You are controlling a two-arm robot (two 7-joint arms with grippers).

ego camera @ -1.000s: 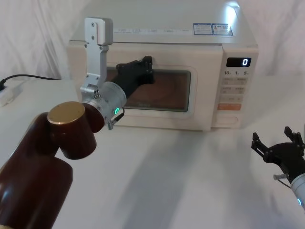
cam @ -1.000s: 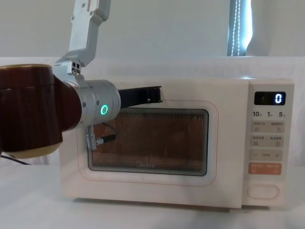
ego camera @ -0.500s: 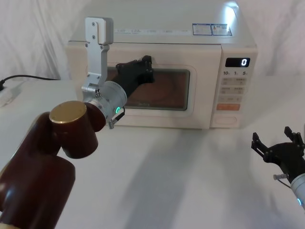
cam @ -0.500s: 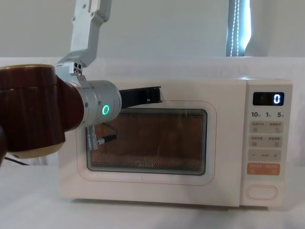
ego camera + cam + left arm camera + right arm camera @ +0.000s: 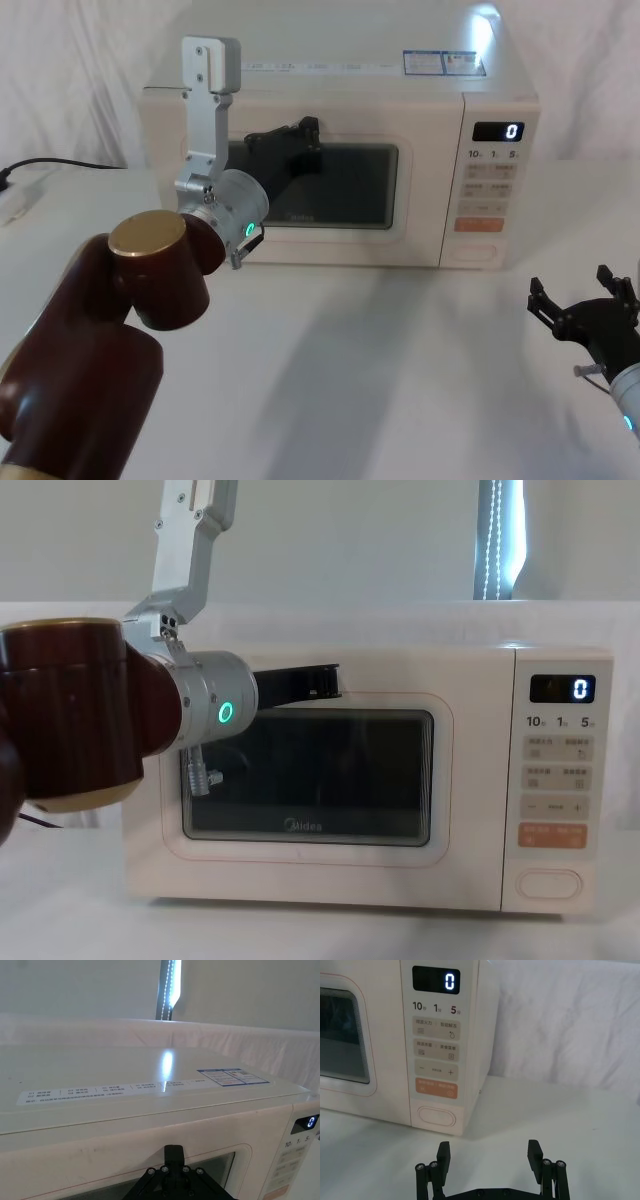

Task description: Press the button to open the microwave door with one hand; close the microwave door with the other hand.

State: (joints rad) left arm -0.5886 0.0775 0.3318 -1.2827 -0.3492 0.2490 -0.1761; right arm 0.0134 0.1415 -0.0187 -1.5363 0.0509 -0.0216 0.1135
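Observation:
The cream microwave stands at the back of the table. The microwave door (image 5: 340,190) (image 5: 310,780) lies flush with the body, its glass window dark. My left gripper (image 5: 303,135) (image 5: 322,678) (image 5: 174,1152) is shut, its tip against the door's upper edge above the window. The button (image 5: 475,251) (image 5: 436,1116) (image 5: 548,883), a wide cream pill shape, sits at the bottom of the control panel with nothing touching it. Well short of the microwave, my right gripper (image 5: 575,297) (image 5: 489,1152) hovers open and empty over the table at the front right, facing the panel.
The panel's display (image 5: 436,980) reads 0, and an orange key (image 5: 436,1089) sits just above the button. A black cable and a white power strip (image 5: 18,192) lie at the far left. A white cloth covers the table (image 5: 400,380) between microwave and right gripper.
The door has swung from slightly ajar to flush under the left gripper's push. The orange glow behind the window has gone out. The right gripper has not moved.

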